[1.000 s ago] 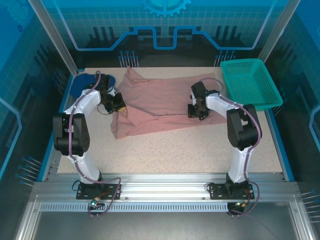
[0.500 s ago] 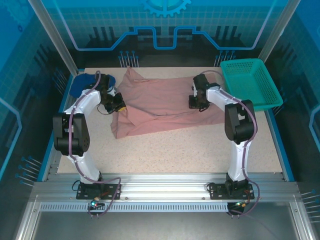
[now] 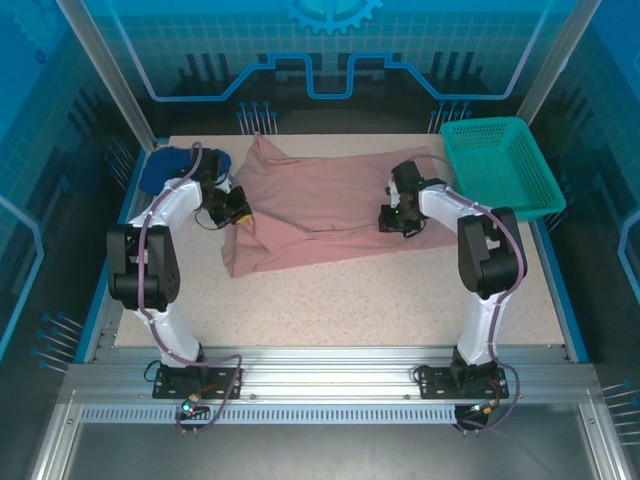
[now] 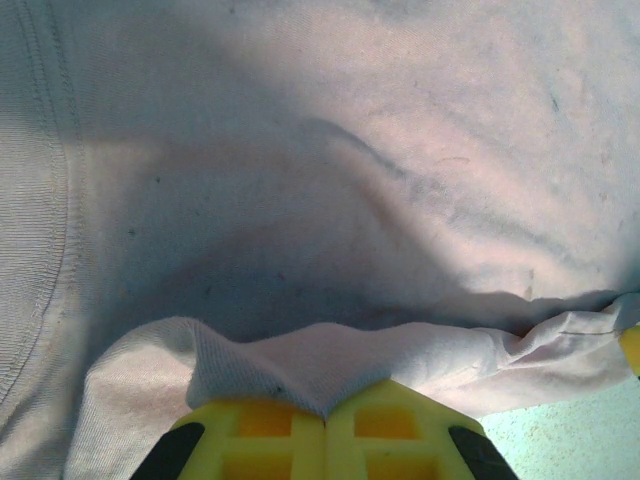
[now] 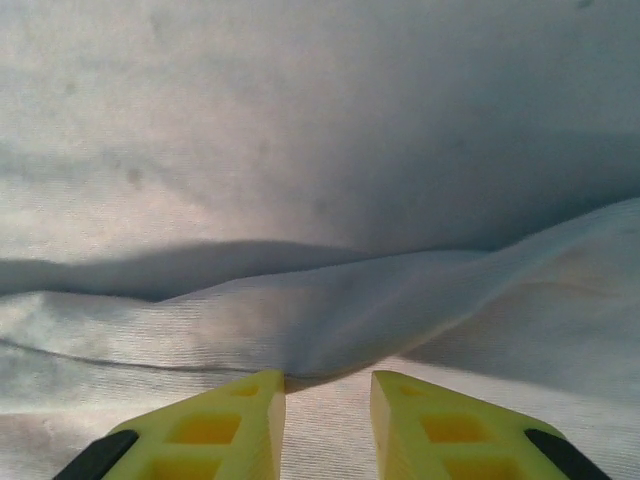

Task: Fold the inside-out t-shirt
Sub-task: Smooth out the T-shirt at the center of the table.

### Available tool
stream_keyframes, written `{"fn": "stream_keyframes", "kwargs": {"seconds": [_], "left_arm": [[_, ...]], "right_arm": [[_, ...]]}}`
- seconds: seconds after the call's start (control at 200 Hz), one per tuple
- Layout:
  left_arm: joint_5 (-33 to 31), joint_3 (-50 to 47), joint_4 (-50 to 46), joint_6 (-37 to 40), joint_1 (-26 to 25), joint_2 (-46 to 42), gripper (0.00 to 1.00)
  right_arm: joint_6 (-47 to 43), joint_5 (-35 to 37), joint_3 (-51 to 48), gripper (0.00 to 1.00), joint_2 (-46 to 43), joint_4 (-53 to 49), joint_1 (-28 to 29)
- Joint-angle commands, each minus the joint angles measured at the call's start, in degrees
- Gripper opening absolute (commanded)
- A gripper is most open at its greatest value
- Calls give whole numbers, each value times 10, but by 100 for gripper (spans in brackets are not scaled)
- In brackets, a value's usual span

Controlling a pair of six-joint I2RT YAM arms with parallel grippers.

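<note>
High rear overview looks down — wrist cameras close on shared t-shirt [image 3: 320, 205].

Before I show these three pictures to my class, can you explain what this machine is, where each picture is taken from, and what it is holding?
Two robot arms are bolted to a table. The wide picture looks down from above and behind them. The two close-ups come from cameras on their wrists. A pink t-shirt lies spread out, with a dark blue garment at far left and a green basket at far right. The left gripper pinches a fold of the shirt. The right gripper is open, just above the cloth.
</note>
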Motion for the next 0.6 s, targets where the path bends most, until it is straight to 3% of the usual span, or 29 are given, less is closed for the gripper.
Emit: {"fn": "stream_keyframes", "kwargs": {"seconds": [0.0,0.37,0.515,0.595], "left_arm": [[10,1,4,9,7,8,0],[1,3,7,8,8,19,3],[-5,-3,21,-4,15,20,19],[-12,-14,38,-10,20,5,36]], "right_arm": [[12,-22,20,28,27,12,20],[12,4,103,25,82,-10,15],[11,3,91,25,69,-5,12],[8,4,72,26,51,0,7]]}}
